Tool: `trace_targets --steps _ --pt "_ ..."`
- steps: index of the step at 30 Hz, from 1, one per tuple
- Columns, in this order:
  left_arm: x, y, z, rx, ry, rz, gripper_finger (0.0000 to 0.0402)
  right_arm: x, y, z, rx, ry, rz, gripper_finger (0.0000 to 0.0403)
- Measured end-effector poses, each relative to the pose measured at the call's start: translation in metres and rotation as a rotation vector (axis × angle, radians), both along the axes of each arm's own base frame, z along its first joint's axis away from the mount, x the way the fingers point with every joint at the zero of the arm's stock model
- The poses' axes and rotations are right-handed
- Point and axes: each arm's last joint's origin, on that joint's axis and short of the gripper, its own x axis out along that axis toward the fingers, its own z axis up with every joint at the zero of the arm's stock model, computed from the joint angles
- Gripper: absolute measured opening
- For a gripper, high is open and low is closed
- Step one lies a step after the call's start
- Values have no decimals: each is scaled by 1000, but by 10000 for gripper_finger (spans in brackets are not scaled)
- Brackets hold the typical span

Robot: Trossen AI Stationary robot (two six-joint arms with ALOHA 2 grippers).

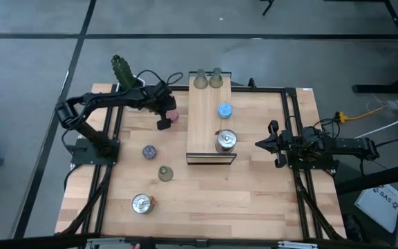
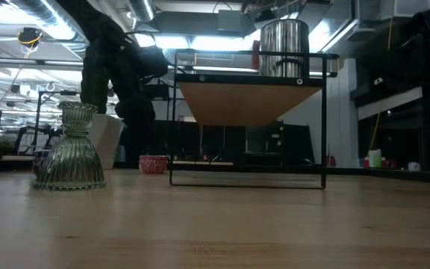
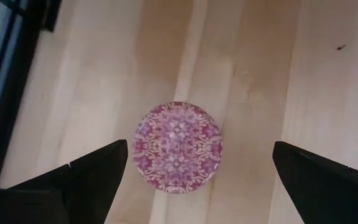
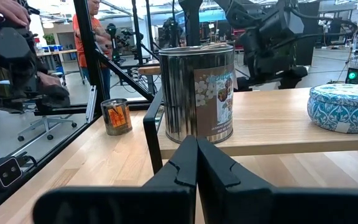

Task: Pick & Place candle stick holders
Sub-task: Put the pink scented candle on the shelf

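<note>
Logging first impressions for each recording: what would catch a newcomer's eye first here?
The left tool hangs open directly above the pink floral holder, near the table's far left by the cactus. Next, the raised wooden board at centre carries a shiny silver holder, a blue one and two green ones.

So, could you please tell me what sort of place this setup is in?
Probably a robotics lab or workshop: a wooden table framed by black rails, other rigs and workbenches behind it, exposed ceiling ducts, and a person working in the background.
</note>
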Motion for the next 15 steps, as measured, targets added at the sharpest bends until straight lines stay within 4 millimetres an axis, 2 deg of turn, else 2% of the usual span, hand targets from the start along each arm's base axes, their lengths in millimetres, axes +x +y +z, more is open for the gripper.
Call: trace_targets --steps 15 --pt "8 9 -23 -14 30 17 400 0 0 0 0 0 0 5"
